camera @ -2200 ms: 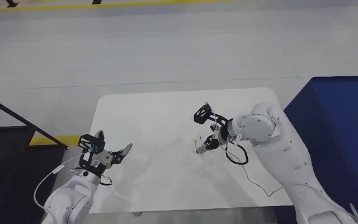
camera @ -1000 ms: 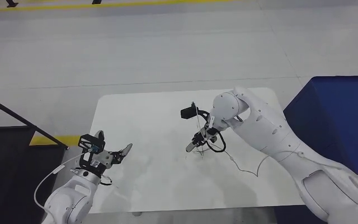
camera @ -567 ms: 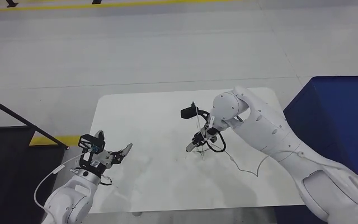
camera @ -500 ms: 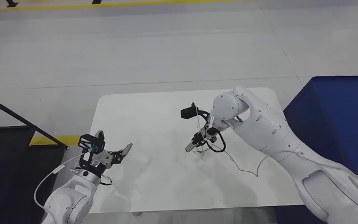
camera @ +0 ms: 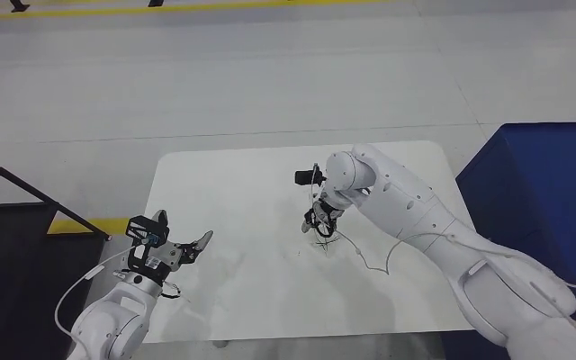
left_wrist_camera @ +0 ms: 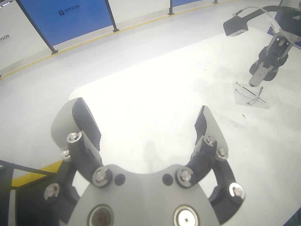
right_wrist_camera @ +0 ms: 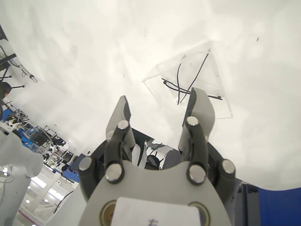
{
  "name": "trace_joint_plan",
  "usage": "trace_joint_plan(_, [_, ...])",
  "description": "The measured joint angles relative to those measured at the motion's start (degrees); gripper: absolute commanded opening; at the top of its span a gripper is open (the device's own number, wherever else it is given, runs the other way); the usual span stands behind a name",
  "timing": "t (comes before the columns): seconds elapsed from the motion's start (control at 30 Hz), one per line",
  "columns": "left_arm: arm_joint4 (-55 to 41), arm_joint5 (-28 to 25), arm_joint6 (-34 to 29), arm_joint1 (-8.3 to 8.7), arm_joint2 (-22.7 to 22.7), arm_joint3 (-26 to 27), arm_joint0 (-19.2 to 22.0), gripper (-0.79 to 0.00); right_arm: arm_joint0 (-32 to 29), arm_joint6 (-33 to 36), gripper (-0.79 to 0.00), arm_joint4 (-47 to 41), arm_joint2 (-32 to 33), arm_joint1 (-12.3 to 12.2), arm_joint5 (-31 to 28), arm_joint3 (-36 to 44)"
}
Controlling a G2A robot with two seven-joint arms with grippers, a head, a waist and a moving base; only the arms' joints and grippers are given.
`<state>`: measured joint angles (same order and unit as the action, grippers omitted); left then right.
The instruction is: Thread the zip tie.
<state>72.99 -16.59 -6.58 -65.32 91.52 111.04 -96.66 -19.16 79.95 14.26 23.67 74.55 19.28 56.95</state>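
1. The right wrist view is the one where the black zip ties can be counted: four crossed strands, lying in one clear square tray. In the top view the tray is only a faint patch at the middle of the white desk.
2. The left wrist view shows the zip ties as thin tangled lines (too fine to count there). It also shows the right hand pointing steeply down just over the tray's edge.
3. The right hand has its fingers spread and grasps nothing. I cannot tell whether a tip touches the tray.
4. The left hand is released and empty. It hangs at the desk's near-left corner, well apart from the tray.
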Motion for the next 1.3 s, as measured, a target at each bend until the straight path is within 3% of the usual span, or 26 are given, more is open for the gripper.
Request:
trace_joint_plan(0.07, [0.00, 0.00, 0.00, 0.00, 0.00, 0.00, 0.00, 0.000, 0.49, 0.17, -0.622, 0.51, -0.95, 0.89, -0.50, -1.59])
trace_joint_plan(0.17, [0.00, 0.00, 0.00, 0.00, 0.00, 0.00, 0.00, 0.000, 1.22, 0.50, -0.702, 1.14, -2.21, 2.30, -1.26, -4.13])
trace_joint_plan(0.27, [0.00, 0.00, 0.00, 0.00, 0.00, 0.00, 0.00, 0.000, 1.63, 0.70, -0.699, 1.80, -3.39, 3.66, -1.95, -6.36])
trace_joint_plan(0.5, [0.00, 0.00, 0.00, 0.00, 0.00, 0.00, 0.00, 0.000, 2.07, 0.72, -0.597, 2.85, -5.64, 7.08, -3.18, -11.62])
trace_joint_plan(0.8, [0.00, 0.00, 0.00, 0.00, 0.00, 0.00, 0.00, 0.000, 2.41, 1.30, -0.665, 3.01, -7.04, 10.85, -5.74, -17.70])
trace_joint_plan(1.03, [0.00, 0.00, 0.00, 0.00, 0.00, 0.00, 0.00, 0.000, 2.47, 1.36, -0.640, 4.06, -7.96, 13.47, -6.16, -21.41])
trace_joint_plan(1.3, [0.00, 0.00, 0.00, 0.00, 0.00, 0.00, 0.00, 0.000, 2.69, 0.89, -0.665, 4.78, -8.22, 16.14, -6.74, -25.64])
